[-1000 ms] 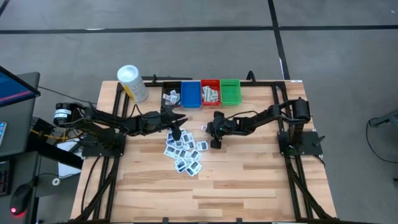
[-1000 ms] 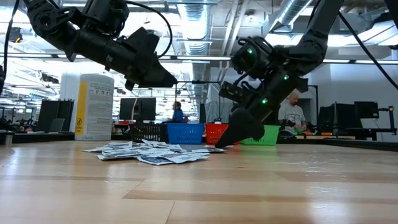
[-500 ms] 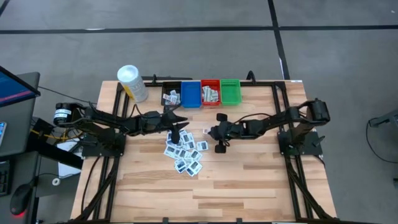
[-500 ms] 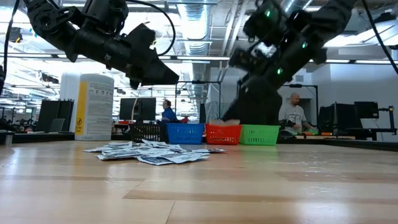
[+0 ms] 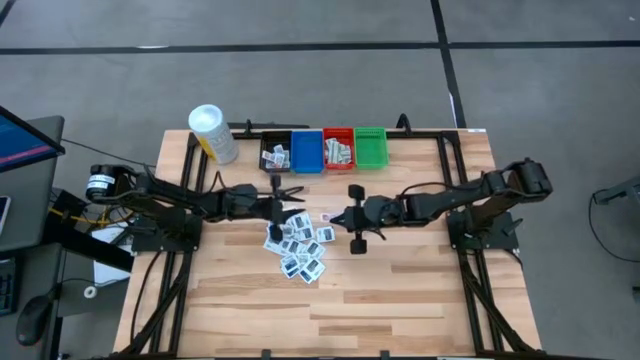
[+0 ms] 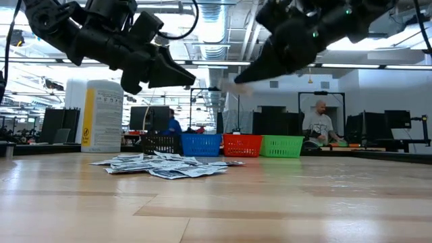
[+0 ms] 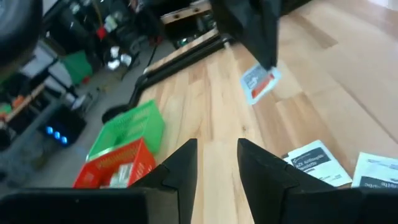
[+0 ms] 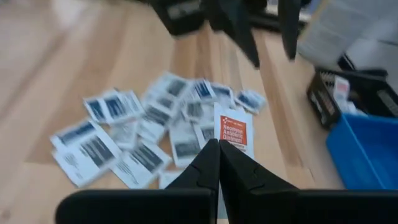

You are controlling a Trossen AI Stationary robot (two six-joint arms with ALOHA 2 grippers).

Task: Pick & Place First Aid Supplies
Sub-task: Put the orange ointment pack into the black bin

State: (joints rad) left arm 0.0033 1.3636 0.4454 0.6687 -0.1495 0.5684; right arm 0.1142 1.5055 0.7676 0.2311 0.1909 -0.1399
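The first aid supplies lie in a loose pile of small white packets at the table's middle, also in the low view. My right gripper hangs above the table just right of the pile, shut on one white packet with an orange-red block. My left gripper hovers above the pile's far edge, open, with nothing between its fingers. From the left wrist, the held packet shows under the other arm's fingers. My right gripper pinches one edge of the packet between its two fingers. They come from the table's right, slanting a little down. The packet sticks out past the fingertips, tilted and lifted clear of the table and the pile.
Black, blue, red and green bins stand in a row at the far edge; the black and red ones hold packets. A white-capped yellow container stands far left. Bare wood lies toward the near edge.
My right gripper has risen from the table beside the pile, taking the orange-marked packet up clear with it, and its arm has drawn back toward the right edge. My left gripper has rolled about its own line while staying above the pile.
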